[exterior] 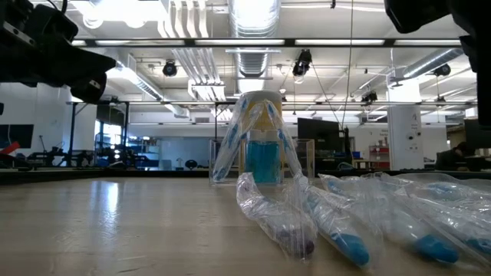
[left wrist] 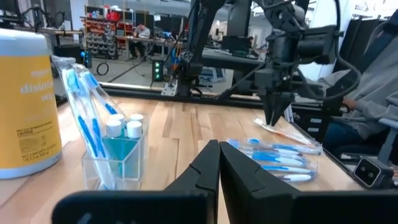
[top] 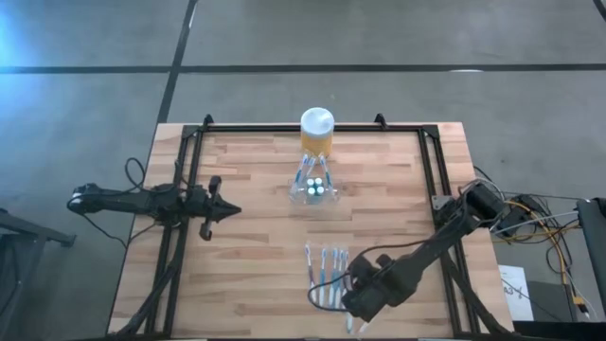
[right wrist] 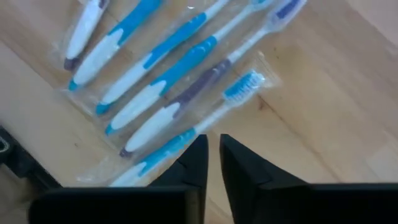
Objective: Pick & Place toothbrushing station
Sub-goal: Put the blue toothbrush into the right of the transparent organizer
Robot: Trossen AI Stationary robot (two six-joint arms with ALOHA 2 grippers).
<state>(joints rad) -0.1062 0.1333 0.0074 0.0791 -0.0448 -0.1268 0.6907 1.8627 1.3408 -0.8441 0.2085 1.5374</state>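
The toothbrushing station point(top: 313, 189) is a small clear plastic holder on the table's far middle, just in front of the yellow jar point(top: 316, 133). It also shows in the left wrist view point(left wrist: 118, 158), holding wrapped toothbrushes that lean outward and white-capped blue tubes. Several wrapped toothbrushes point(top: 327, 270) lie side by side near the front edge. My right gripper point(right wrist: 212, 146) points down over the nearest one, fingers slightly open. My left gripper point(left wrist: 219, 155) is shut and empty, left of the holder, pointing toward it. My right gripper stands with its slightly open fingertips point(right wrist: 198, 149) at the handle of the wrapped toothbrush point(right wrist: 180, 142) that lies flat on the table, coming from above. Whether the fingers touch it, I cannot tell.
The yellow jar with a white lid point(left wrist: 28, 106) stands close behind the holder. Black frame rails point(top: 185, 189) run along the table's left, right and far sides. Bare wood lies between the holder and the toothbrush row. A person sits beyond the table point(left wrist: 373, 93).
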